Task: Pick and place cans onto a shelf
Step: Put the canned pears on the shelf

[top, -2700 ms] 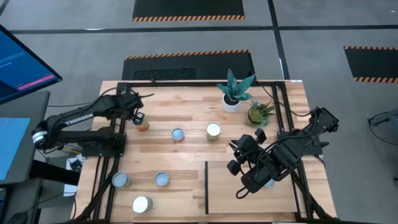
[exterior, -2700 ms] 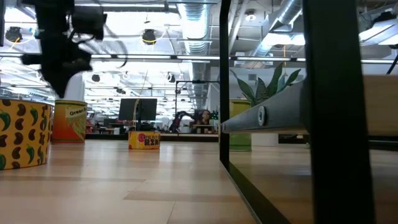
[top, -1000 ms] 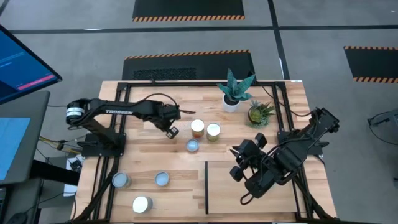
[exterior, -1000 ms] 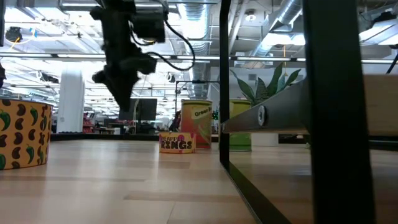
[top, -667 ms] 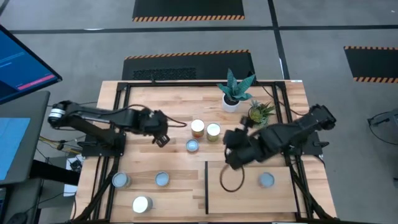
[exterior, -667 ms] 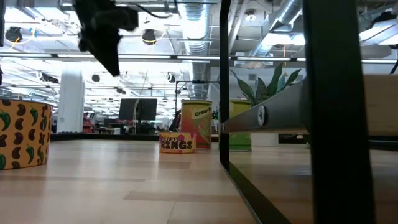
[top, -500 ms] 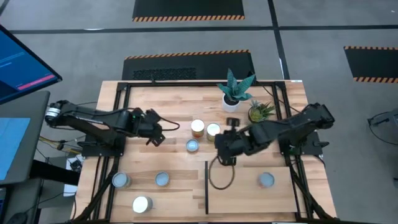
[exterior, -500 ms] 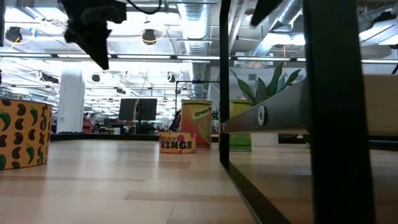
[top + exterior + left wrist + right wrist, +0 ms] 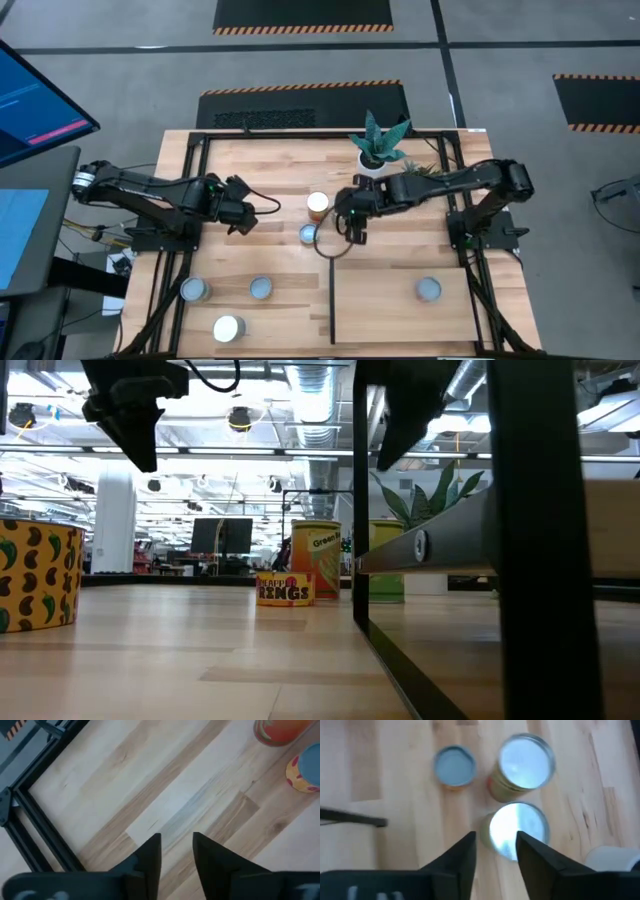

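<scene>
The right end effector (image 9: 352, 225) hangs above the middle of the counter (image 9: 270, 170), directly over a cluster of three cans; its fingers (image 9: 464, 855) stand a narrow gap apart with nothing between them, framing the silvery top of one can (image 9: 516, 827). In the right wrist view a second, taller can (image 9: 524, 762) stands touching it, and a short blue-topped can (image 9: 454, 766) sits just beside that pair. From above, the tall can (image 9: 318, 205) lies at 10 o'clock of the end effector and the blue-topped one (image 9: 308, 235) at 8 o'clock.

The left end effector (image 9: 243, 215) hovers well to 9 o'clock of the cluster over bare wood, its fingers (image 9: 150, 855) slightly parted and empty.

The shelf (image 9: 400, 320) fills the counter's 5 o'clock corner and carries one can (image 9: 428, 290). Three more cans (image 9: 194, 290) (image 9: 261, 288) (image 9: 228, 328) stand near the 7 o'clock corner. Two potted plants (image 9: 378, 145) sit toward 1 o'clock.
</scene>
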You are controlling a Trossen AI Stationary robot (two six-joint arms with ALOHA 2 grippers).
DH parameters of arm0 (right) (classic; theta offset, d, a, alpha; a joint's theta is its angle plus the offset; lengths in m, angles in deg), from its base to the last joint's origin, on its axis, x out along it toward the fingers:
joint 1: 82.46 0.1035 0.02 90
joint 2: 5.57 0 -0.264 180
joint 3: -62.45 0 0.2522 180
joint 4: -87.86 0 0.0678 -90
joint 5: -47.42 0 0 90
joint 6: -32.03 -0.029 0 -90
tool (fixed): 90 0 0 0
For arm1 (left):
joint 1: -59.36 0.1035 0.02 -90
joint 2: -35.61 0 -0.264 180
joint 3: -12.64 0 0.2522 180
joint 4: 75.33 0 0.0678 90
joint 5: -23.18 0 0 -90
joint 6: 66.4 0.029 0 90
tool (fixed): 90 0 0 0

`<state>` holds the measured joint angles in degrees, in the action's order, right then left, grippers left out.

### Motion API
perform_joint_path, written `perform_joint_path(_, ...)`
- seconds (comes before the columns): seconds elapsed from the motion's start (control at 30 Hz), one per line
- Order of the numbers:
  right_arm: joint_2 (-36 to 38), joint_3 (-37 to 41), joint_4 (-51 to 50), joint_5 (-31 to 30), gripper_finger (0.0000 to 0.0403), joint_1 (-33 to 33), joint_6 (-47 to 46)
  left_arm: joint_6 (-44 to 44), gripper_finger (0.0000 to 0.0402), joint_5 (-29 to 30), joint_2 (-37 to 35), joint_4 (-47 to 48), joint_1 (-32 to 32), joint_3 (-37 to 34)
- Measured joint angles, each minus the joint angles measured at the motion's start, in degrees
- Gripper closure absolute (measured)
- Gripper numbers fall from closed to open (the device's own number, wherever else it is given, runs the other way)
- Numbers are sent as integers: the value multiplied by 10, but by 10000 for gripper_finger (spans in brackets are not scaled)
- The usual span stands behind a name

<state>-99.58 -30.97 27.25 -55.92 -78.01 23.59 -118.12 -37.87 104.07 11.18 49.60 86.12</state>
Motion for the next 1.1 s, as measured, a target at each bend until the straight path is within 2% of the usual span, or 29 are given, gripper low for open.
perform_joint_path(0.17,0,47,48,0,184,-26,34,0,279,4,0,-1,0,0)
perform_joint_path(0.33,-1,74,89,0,164,-29,83,0,278,11,0,-2,0,0)
perform_joint_path(0.5,-4,78,95,40,166,-33,105,0,278,17,0,-2,0,0)
perform_joint_path(0.67,-51,79,94,44,175,-32,114,0,278,19,0,-2,0,0)
perform_joint_path(0.93,-95,73,113,10,181,-19,82,-3,278,19,0,-2,0,0)
perform_joint_path(1.1,-89,76,121,-46,219,4,63,-2,278,19,0,-2,0,0)
